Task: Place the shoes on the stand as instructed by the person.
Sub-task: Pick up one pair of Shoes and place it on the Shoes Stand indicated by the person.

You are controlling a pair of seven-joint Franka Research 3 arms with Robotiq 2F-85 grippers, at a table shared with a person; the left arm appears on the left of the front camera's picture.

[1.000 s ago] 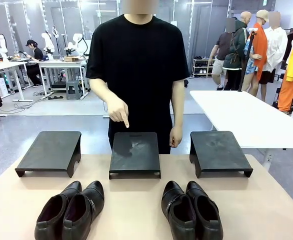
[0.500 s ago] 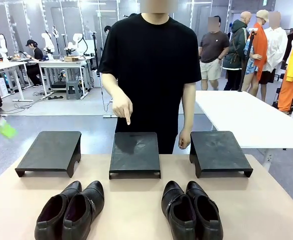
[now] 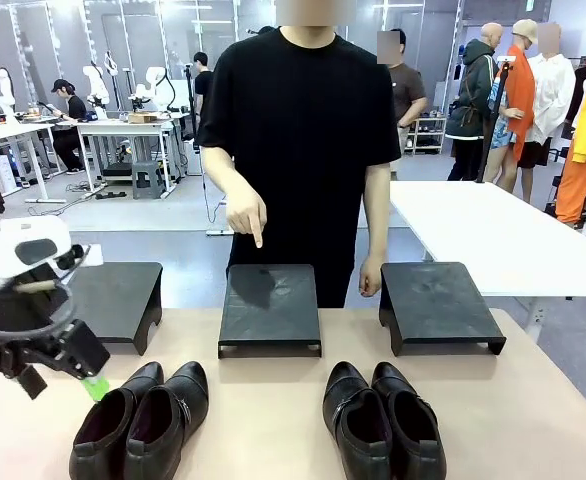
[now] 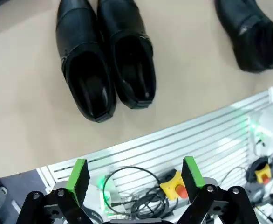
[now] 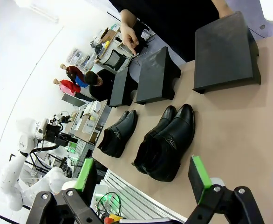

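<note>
Behind the middle stand (image 3: 270, 305), at the far edge of the counter (image 3: 273, 400), the person (image 3: 308, 120) stands facing the robot; one hand (image 3: 246, 214) points its index finger down over that stand's far edge, the fingertip apart from the top; the other hand (image 3: 371, 277) hangs just to the right of the stand. Flanking the middle stand are the left stand (image 3: 123, 290) and the right stand (image 3: 439, 300), each apart from it. On the robot's side of the middle stand, the left pair of shoes (image 3: 143, 420) lies to its left and the right pair of shoes (image 3: 383, 420) to its right; each pair lies side by side and touching, toes toward the stands; all four shoes rest on the counter. Left of the middle stand, in front of the left stand and just beside the left pair, the left tool (image 3: 63, 385) hovers, green-padded fingers (image 4: 79, 173) spread wide with nothing between them. On the robot's side of the middle stand, the right tool (image 5: 141, 162) is likewise wide and empty.
</note>
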